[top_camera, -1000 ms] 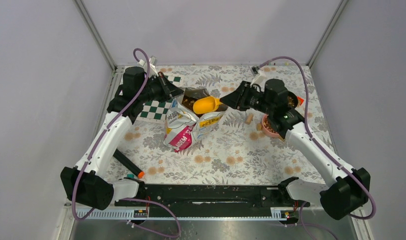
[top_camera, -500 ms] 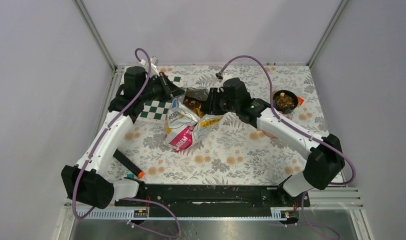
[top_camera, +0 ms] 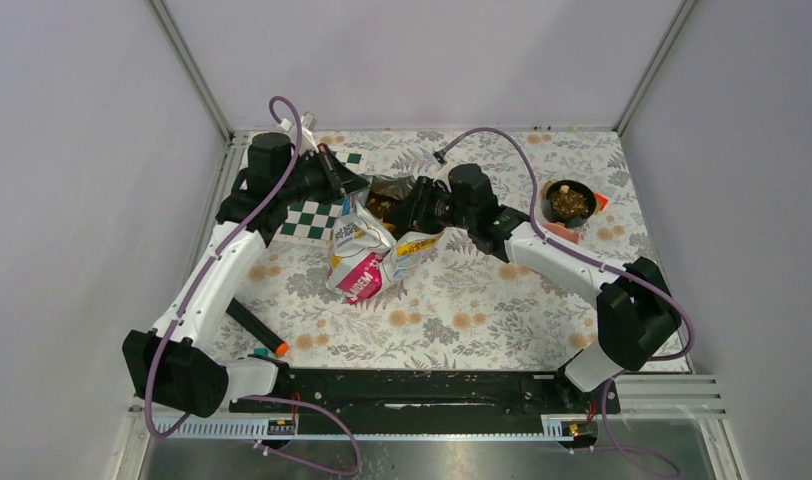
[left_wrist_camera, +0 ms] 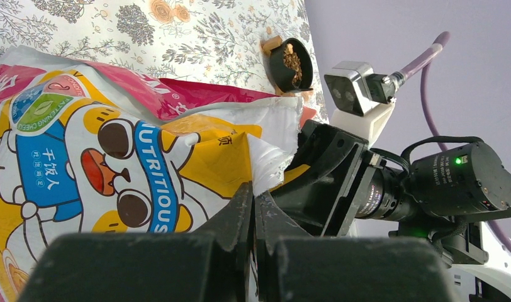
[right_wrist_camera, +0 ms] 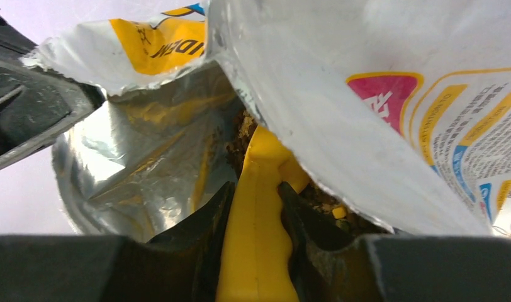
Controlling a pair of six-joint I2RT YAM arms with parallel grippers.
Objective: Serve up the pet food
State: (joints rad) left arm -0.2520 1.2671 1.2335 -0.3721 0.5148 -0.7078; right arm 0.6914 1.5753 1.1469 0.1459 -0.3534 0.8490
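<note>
scoop [right_wrist_camera: 258, 154] in kibble [right_wrist_camera: 240, 137] under bag [left_wrist_camera: 196, 157] flap, clamped by right pincer [right_wrist_camera: 255, 192] — left pincer [left_wrist_camera: 253, 196] pinching rim — bowl [top_camera: 568, 201] apart

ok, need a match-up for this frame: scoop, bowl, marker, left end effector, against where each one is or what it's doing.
1. yellow scoop
2. black bowl
3. orange-tipped marker
4. left end effector

A. lying near the table's left edge
B. pinching the bag's rim
C. far right, holding brown bits
D. in the right end effector, dipped into the bag

Pairs: 1-D, 2-C, 3-A, 4-B
</note>
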